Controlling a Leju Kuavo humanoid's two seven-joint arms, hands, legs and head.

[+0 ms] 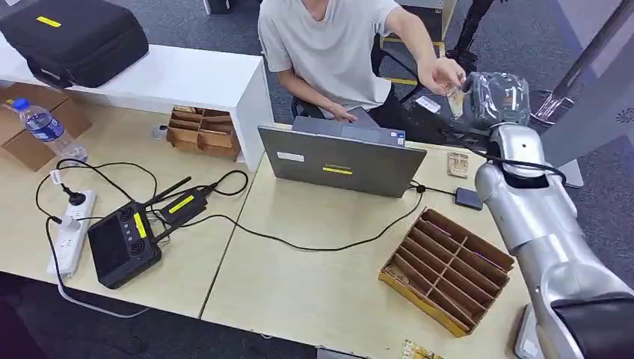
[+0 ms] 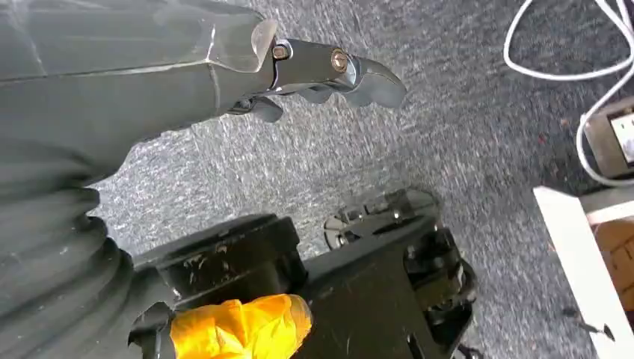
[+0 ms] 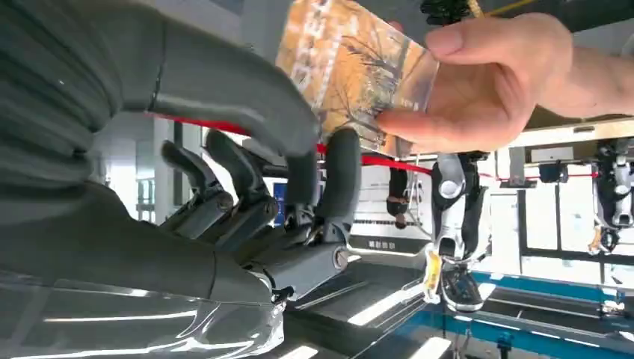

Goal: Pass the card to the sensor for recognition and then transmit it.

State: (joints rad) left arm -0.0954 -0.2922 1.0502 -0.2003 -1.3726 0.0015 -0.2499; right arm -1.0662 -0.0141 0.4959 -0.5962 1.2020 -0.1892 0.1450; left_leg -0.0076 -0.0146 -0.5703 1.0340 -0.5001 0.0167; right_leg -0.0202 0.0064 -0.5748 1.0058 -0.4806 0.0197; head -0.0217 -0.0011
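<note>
The right robot hand (image 3: 299,202) pinched the card (image 3: 351,71) between thumb and finger, extended beyond the counter (image 1: 314,277); a person's hand (image 3: 478,82) gripped its far end. The left robot hand (image 2: 329,75) hung low, fingers curled, holding nothing.

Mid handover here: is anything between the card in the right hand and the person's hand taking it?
Nothing visible. The card is pinched by the right hand, and the person's hand already grips its far end, above the table edge beyond the laptop.
</note>
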